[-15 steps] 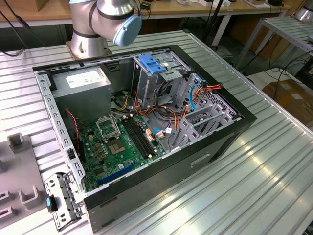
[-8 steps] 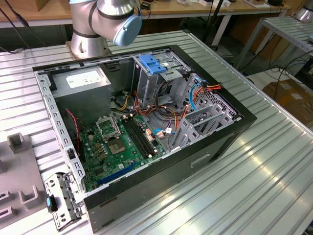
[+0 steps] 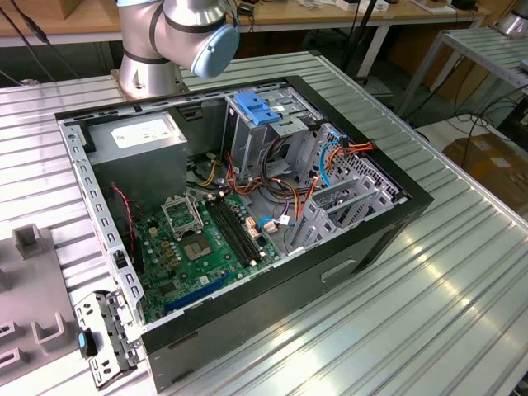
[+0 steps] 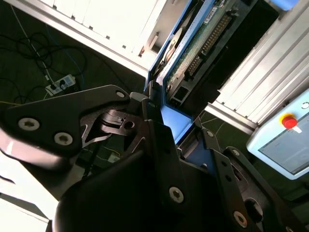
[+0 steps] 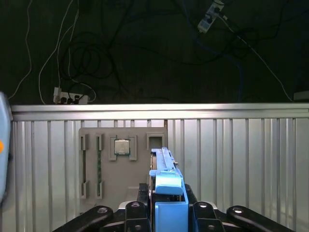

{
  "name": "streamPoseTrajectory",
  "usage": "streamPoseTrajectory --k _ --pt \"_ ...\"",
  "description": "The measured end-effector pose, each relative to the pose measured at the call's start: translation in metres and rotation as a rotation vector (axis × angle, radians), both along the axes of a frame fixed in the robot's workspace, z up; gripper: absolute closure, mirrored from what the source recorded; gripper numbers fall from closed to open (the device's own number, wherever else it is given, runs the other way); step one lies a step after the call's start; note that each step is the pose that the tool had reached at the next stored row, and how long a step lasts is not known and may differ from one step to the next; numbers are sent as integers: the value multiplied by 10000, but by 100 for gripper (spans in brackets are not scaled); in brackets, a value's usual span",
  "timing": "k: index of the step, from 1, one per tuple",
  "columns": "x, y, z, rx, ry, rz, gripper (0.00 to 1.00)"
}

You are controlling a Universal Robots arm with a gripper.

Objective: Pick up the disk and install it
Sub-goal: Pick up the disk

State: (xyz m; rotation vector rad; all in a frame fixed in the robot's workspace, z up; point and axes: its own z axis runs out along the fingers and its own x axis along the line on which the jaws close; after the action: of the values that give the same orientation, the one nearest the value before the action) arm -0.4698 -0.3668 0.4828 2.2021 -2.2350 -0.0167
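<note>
My gripper (image 5: 166, 195) is shut on the disk (image 5: 165, 169), which I see edge-on in the first wrist view with its blue plastic carrier between the black fingers. In the second wrist view the disk (image 4: 200, 43) shows its green circuit-board underside and a blue rail, and it sticks out beyond the gripper (image 4: 170, 123). The disk hangs in the air above the ribbed metal table (image 5: 231, 154), over a grey parts fixture (image 5: 108, 166). In the exterior view the arm's base and elbow (image 3: 177, 37) stand behind the open computer case (image 3: 247, 206).
Inside the case are a tall metal drive cage with a blue latch (image 3: 260, 107), a grey power-supply box (image 3: 140, 136), a green motherboard (image 3: 198, 247) and loose cables (image 3: 330, 153). A grey fixture (image 3: 25, 280) lies at the exterior view's left. A small chip (image 5: 121, 146) sits in the fixture.
</note>
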Motion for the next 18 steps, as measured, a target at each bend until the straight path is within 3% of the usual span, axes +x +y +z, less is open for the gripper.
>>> streamPoseTrajectory --k 7,18 --pt "0 0 132 1 0 0 63" --pt "18 0 137 1 -1 1 63"
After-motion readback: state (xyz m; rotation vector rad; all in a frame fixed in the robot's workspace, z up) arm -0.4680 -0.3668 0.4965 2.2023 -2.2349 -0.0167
